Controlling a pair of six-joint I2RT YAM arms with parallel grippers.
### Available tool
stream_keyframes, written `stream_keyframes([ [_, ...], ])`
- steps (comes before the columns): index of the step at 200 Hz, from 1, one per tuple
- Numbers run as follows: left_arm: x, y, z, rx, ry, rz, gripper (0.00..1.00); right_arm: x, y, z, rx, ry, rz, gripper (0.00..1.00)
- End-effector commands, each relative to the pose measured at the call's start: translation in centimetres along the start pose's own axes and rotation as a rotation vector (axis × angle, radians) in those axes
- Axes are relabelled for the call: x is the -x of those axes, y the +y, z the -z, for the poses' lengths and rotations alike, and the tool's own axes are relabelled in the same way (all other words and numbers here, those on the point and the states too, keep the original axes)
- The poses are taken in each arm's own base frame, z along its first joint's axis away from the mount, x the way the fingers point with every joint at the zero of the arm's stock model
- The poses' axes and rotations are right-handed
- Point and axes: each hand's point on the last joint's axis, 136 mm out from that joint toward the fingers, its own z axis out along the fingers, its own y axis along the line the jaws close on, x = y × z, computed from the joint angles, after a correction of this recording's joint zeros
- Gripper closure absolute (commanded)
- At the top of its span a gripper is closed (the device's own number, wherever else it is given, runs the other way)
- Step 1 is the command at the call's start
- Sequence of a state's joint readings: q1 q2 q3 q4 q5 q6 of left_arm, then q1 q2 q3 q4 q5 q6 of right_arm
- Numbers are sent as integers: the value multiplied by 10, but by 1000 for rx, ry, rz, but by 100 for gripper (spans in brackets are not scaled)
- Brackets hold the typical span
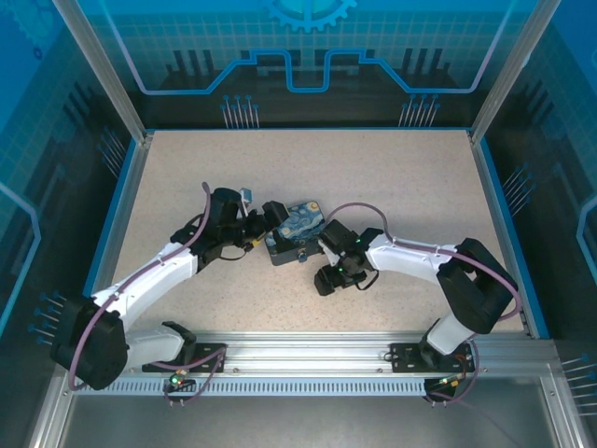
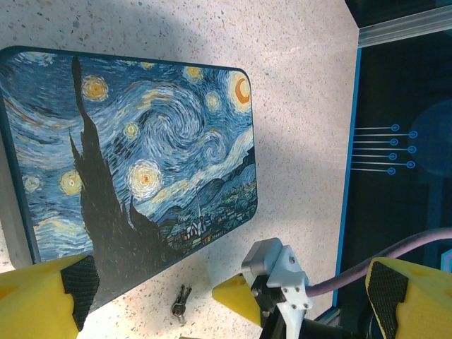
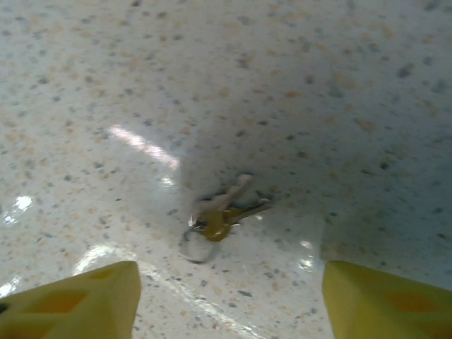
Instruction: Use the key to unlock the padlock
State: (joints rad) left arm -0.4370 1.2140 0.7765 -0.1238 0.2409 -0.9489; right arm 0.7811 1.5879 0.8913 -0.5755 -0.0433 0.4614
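The key (image 3: 222, 215) lies on the worktop (image 3: 318, 85) between the spread fingers of my right gripper (image 3: 229, 282), just ahead of their tips, touching neither. Ahead of my left gripper (image 2: 229, 282) and to its left, the box (image 2: 134, 155) lies flat on the worktop. The key sits just beside the box's near edge, apart from it.

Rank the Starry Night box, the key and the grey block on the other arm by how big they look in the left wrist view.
1. Starry Night box, by far the largest.
2. Grey block, though likely nearer the camera.
3. Key, smallest.
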Motion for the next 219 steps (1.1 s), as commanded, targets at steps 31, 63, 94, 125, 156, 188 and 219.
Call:
stream_keyframes([
  [31, -3, 6, -5, 21, 6, 13, 1, -5, -6, 9, -82, -61, -112, 29],
  [63, -4, 10, -6, 31, 6, 10, 1, 5, 8, 9, -88, -88, -71, 33],
  [94, -2, 10, -3, 38, -7, -4, 1, 14, 18, 5, -79, -96, -21, 36],
  [125, 0, 7, 0, 39, -16, -12, 1, 20, 22, 1, -101, -88, 26, 37],
  [156, 1, 7, 2, 37, -22, -10, 1, 21, 22, -7, -131, -63, 68, 39],
  [188, 2, 5, 3, 35, -25, -12, 1, 14, 20, -16, -153, -29, 100, 41],
  [219, 3, 5, 3, 36, -26, -13, 1, 6, 19, -25, -162, 14, 131, 45],
])
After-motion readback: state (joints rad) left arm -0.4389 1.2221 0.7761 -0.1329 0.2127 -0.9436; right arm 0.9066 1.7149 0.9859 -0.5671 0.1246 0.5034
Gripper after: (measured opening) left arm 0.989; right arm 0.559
